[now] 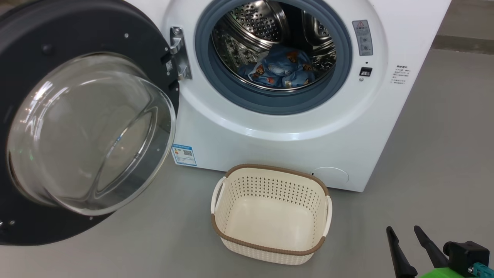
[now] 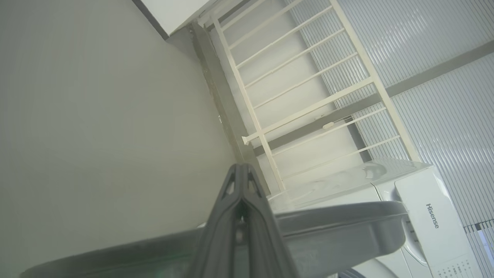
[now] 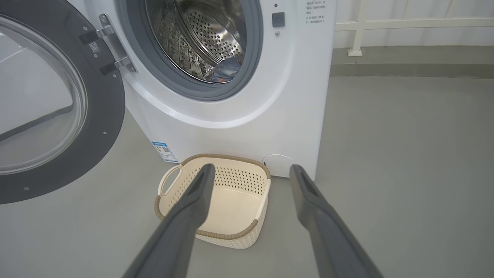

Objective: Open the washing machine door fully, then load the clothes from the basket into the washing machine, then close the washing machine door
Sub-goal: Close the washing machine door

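Head view: the door [image 1: 88, 131] is hanging wide open at left, the clothes [image 1: 279, 69] are lying in the machine's [image 1: 270, 146] drum, and the basket [image 1: 270, 214] is sitting empty on the floor.
Left wrist view: the left end effector [image 2: 241, 168] is pressing closed on nothing.
Right wrist view: the right end effector [image 3: 251, 168] is gaping open, empty, to the right of the basket.

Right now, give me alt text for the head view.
The washing machine stands with its door wide open at left, blue printed clothes in the drum. The cream basket sits empty on the floor before it; the open right gripper is at lower right.
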### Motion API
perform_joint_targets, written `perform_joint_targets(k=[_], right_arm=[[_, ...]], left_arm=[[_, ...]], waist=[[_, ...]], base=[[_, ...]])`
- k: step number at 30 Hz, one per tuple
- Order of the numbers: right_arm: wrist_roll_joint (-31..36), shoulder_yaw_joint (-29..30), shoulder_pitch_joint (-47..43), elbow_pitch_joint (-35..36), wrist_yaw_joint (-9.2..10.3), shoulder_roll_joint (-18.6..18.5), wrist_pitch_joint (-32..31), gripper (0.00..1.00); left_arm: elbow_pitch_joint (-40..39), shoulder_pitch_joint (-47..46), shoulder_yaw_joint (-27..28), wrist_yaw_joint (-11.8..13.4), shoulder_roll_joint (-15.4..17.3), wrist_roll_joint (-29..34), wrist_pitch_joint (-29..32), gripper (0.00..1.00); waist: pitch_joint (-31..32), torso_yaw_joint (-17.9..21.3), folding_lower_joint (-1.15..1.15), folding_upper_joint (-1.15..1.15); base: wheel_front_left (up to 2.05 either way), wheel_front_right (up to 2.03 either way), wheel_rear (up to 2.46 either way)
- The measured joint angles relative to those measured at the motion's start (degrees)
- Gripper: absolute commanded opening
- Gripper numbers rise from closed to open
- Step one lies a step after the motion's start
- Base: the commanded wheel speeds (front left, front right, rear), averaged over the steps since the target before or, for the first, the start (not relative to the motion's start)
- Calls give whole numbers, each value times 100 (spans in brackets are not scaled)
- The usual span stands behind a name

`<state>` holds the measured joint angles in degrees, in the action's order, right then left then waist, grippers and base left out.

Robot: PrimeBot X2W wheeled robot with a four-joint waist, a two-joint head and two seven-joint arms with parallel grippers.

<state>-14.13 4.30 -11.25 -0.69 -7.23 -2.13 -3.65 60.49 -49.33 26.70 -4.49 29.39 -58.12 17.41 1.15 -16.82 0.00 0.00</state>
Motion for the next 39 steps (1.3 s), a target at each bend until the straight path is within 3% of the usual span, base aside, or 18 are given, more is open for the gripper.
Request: perform_joint_targets(k=[14,30,39], right_arm=[[0,12,2,107,0,-52,-191,100],[0,51,4,109,0,-55,-309,100],[0,132,4,92,0,-52,-383,100]], left_arm=[[166,5,182,-102,29,-353,475,0],[35,10,220,-158,65,-742,1723,0],[-148,52,272,-65,2,-1026,2452,0]], waist=[[-191,88,0,0],[-268,-9,0,0],[-293,-83,-1,0]], base=[[0,0,0],[0,0,0],[0,0,0]])
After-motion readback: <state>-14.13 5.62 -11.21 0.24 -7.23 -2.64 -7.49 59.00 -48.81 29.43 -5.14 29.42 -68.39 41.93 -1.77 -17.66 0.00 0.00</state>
